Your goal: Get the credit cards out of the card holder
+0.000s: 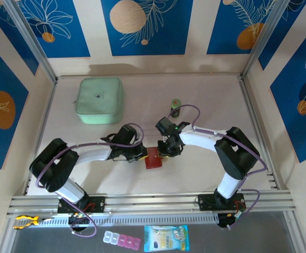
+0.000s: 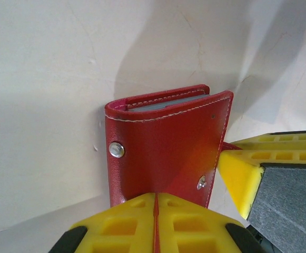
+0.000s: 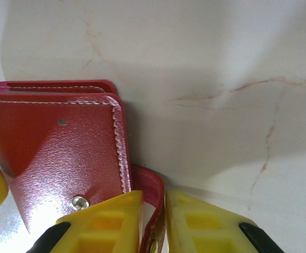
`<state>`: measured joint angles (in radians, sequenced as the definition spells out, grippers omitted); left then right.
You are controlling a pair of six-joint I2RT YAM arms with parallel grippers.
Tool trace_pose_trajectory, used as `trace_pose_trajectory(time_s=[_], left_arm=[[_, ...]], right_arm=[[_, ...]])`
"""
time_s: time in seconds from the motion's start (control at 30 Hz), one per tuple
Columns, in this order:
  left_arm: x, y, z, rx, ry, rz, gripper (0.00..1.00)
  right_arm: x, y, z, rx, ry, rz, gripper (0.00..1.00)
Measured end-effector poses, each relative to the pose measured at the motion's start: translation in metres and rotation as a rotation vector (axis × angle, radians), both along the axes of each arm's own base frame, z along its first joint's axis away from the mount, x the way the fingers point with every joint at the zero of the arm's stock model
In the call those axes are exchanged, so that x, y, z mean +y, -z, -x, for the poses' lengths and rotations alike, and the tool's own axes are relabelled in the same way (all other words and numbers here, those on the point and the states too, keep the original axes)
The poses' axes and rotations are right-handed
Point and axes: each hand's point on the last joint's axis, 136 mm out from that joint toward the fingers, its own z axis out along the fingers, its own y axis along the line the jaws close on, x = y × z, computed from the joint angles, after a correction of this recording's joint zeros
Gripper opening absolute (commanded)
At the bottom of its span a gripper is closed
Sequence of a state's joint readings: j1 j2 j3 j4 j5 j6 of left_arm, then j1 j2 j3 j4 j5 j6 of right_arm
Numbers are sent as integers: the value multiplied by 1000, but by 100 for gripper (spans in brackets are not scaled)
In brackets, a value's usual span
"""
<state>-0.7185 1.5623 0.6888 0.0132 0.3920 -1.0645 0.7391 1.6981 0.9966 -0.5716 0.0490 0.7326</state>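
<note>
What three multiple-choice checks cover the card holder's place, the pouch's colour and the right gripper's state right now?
1. The card holder lies: A between the left gripper and right gripper; B against the back wall; C on the front rail.
2. The pouch is: A black; B mint green; C orange.
3. The right gripper is: A wide open; B holding a loose card; C closing on the card holder's tab.
Answers: A, the top view shows it between them; B, its cover is pale green; C, the right wrist view shows the tab between the yellow fingers.
</note>
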Motion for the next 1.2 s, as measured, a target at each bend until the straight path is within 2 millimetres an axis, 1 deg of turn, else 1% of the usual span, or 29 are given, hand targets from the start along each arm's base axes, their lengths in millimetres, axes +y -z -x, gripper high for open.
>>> trace_pose_trajectory(time_s=[0.23, 0.4, 0.5, 0.6, 0.73, 0.97, 1.1, 1.2], left_arm=[[-2, -3, -2, -6, 0, 5, 9], [-2, -3, -2, -6, 4, 2, 10], [0, -4, -1, -15, 12, -5, 12], [3, -11, -2, -46, 16, -10, 15], [8, -25, -5, -106, 17, -22, 18], [28, -47, -11, -204, -9, -62, 20], [42, -62, -18, -250, -42, -66, 21], [57, -66, -21, -266, -76, -72, 23]], right_arm=[[0, 5, 3, 5, -2, -12, 18], [-1, 7, 4, 7, -1, -11, 13], [-1, 7, 4, 7, -1, -10, 11], [-2, 6, 4, 3, -1, -7, 9], [-6, -2, 4, -13, -1, 0, 7], [-16, -19, 8, -33, -16, 28, 6], [-15, -31, 7, -44, -18, 22, 6], [-9, -42, 3, -59, -25, 14, 6]])
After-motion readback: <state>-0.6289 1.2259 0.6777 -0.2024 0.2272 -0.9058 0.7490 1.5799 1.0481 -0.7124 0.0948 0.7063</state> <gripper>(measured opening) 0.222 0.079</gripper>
